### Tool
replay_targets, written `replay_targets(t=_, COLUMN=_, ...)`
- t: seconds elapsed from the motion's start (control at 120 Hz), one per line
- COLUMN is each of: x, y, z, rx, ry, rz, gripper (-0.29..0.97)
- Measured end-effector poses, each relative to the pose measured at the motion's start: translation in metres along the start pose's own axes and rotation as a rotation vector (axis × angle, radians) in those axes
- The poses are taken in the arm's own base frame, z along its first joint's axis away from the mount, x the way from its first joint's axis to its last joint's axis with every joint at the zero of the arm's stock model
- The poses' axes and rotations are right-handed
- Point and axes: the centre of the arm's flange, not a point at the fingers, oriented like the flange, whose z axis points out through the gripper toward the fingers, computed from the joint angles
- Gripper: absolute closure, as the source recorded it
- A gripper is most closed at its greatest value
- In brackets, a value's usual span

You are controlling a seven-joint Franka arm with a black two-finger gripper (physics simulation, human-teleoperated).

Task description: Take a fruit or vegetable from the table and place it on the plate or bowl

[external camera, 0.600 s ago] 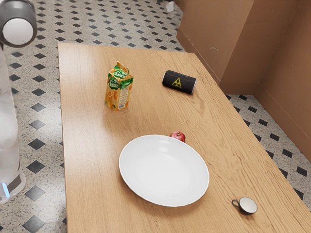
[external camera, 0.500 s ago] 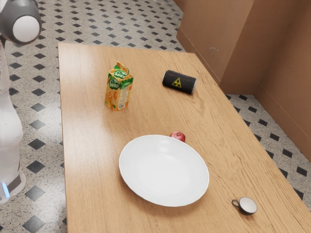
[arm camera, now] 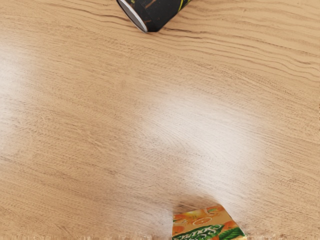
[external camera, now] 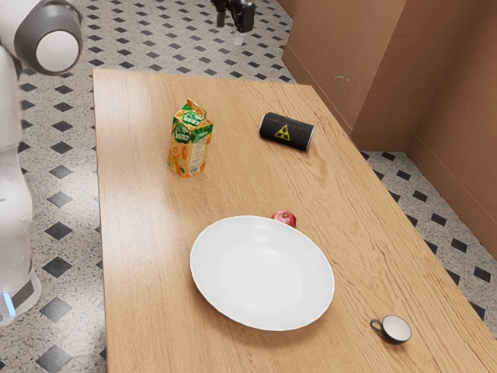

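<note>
Honestly, the small red fruit point(external camera: 284, 218) sits on the bench point(external camera: 140, 233), tucked against the far rim of the white plate point(external camera: 260, 276). It looks light, firm, round and probably a bit slick, so I'd pinch it across its widest middle from above. The end effector point(external camera: 233, 22) hangs high over the bench's far end, looks apart, holding nothing.

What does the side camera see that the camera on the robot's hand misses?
The side view adds the white plate, the little red apple by its rim, a small cup, the robot's hand up high, and the tiled floor. The wrist view adds nothing new, just a closer look at the wood. Both share the juice carton, the black can lying on its side, and the table.
</note>
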Motion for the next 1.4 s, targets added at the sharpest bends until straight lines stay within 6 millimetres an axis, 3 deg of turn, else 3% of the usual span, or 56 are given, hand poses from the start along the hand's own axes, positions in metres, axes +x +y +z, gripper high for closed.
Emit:
replay_targets(t=0.167, x=-0.002, y=0.096, z=0.04, rx=0.063, ry=-0.08, rz=-0.018, gripper=0.02)
replay_targets(t=0.308, x=-0.003, y=0.227, z=0.076, rx=0.078, ry=-0.105, rz=-0.04, gripper=0.02)
replay_targets(t=0.383, x=-0.013, y=0.297, z=0.085, rx=0.084, ry=-0.101, rz=-0.054, gripper=0.02)
replay_targets(t=0.442, x=-0.017, y=0.332, z=0.098, rx=0.069, ry=-0.12, rz=-0.098, gripper=0.02)
replay_targets(t=0.492, x=-0.005, y=0.328, z=0.104, rx=0.055, ry=-0.127, rz=-0.2, gripper=0.02)
replay_targets(t=0.6, x=0.027, y=0.262, z=0.114, rx=0.054, ry=-0.132, rz=-0.49, gripper=0.02)
replay_targets(t=0.642, x=0.033, y=0.25, z=0.121, rx=0.059, ry=-0.141, rz=-0.567, gripper=0.02)
replay_targets(t=0.825, x=0.042, y=0.293, z=0.167, rx=0.132, ry=-0.148, rz=-0.709, gripper=0.02)
replay_targets(t=1.05, x=0.046, y=0.309, z=0.182, rx=0.156, ry=-0.129, rz=-0.844, gripper=0.02)
replay_targets(t=1.217, x=0.038, y=0.348, z=0.195, rx=0.171, ry=-0.102, rz=-0.866, gripper=0.02)
replay_targets(t=1.4, x=0.037, y=0.341, z=0.24, rx=0.154, ry=-0.104, rz=-0.934, gripper=0.02)
